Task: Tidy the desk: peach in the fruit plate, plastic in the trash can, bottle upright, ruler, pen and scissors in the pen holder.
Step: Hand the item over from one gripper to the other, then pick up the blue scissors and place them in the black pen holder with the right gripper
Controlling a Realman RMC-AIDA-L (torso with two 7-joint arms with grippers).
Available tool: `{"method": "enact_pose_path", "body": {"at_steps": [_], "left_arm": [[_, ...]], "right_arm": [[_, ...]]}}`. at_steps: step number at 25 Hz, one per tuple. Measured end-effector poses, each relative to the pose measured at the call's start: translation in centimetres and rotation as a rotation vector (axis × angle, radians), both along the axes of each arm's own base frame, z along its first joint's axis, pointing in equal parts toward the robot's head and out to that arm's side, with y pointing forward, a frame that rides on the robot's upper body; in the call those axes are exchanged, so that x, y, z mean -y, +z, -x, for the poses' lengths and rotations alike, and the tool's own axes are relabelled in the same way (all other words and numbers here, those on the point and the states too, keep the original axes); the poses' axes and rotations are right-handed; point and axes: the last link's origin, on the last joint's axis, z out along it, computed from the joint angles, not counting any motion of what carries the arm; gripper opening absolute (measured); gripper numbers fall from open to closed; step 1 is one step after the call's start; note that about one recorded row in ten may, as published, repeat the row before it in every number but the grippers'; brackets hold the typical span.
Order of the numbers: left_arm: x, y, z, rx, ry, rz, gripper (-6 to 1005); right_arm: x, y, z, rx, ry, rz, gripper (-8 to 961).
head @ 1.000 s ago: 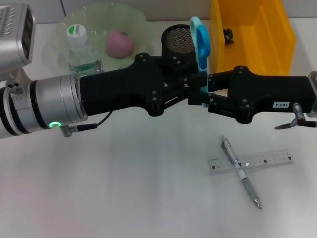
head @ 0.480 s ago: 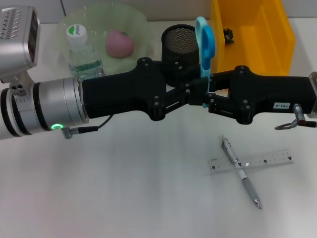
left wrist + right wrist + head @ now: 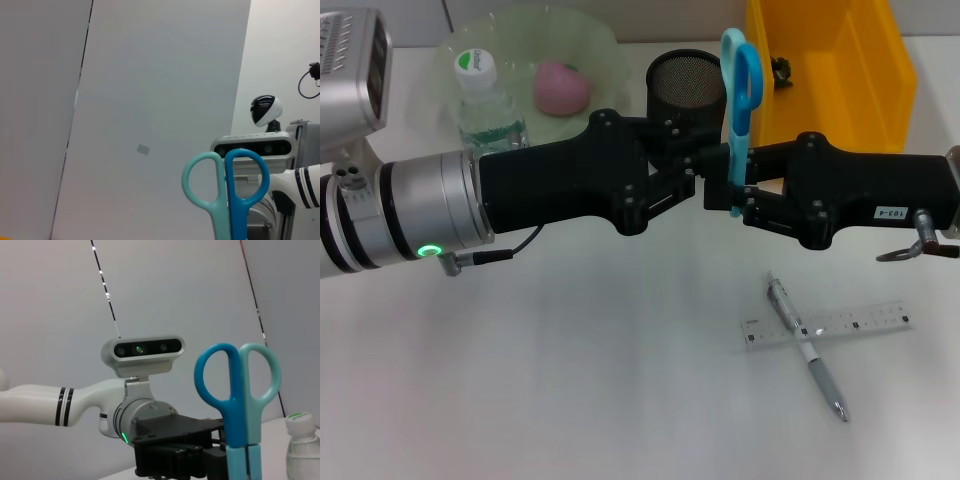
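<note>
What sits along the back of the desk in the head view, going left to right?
Bottle → peach in the fruit plate → pen holder → scissors, held upright → yellow trash can.

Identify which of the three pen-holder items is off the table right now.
The scissors: they stand upright, handles up, between the left gripper and right gripper. The pen and ruler lie crossed on the table.

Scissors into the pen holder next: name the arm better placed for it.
Right, probably. The blue-handled scissors stand upright with their blades at the right gripper, which appears to grip them. The black mesh pen holder is just beyond. The left gripper sits alongside the blades.
</note>
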Motion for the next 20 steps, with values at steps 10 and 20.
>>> {"method": "enact_pose_path", "body": {"at_steps": [10, 20], "left_arm": [[0.0, 0.1, 0.0, 0.005, -0.004, -0.007, 177], [-0.1, 1.8, 1.3, 0.027, 0.034, -0.054, 190]], "right_arm": [[-0.1, -0.1, 0.0, 0.007, -0.003, -0.002, 199], [-0.1, 0.3, -0.7, 0.002, -0.028, -0.042, 205]]}}
